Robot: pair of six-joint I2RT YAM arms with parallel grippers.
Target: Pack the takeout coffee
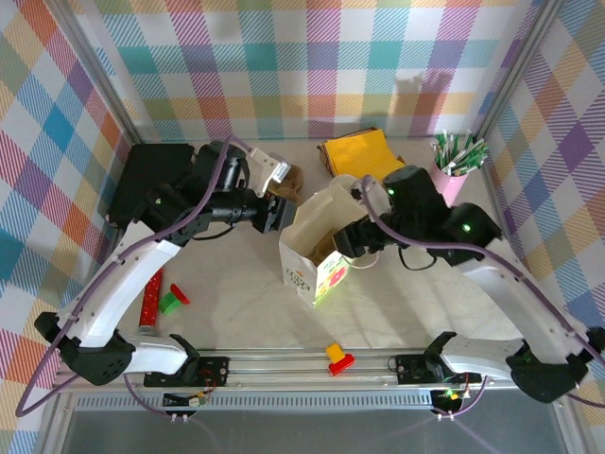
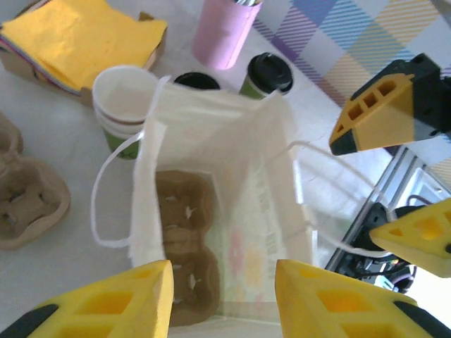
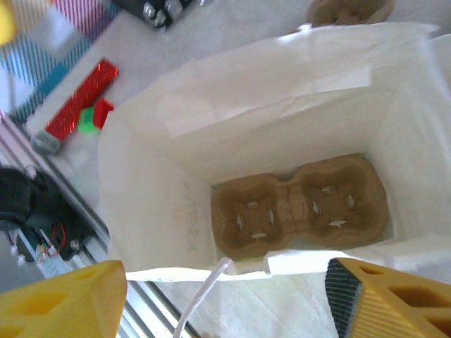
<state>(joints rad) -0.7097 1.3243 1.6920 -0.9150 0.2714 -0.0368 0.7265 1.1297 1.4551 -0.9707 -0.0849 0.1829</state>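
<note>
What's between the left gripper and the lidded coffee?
Left wrist view: the open bag, carrier inside, stands between left gripper and coffee.

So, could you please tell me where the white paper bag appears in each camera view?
Top external: the white paper bag stands mid-table between the two arms, mouth open upward.
Left wrist: centre of the frame, seen from above.
Right wrist: across most of the frame, also seen from above.
Shared landmark: the brown cup carrier on the bag's floor, clear in both wrist views.
</note>
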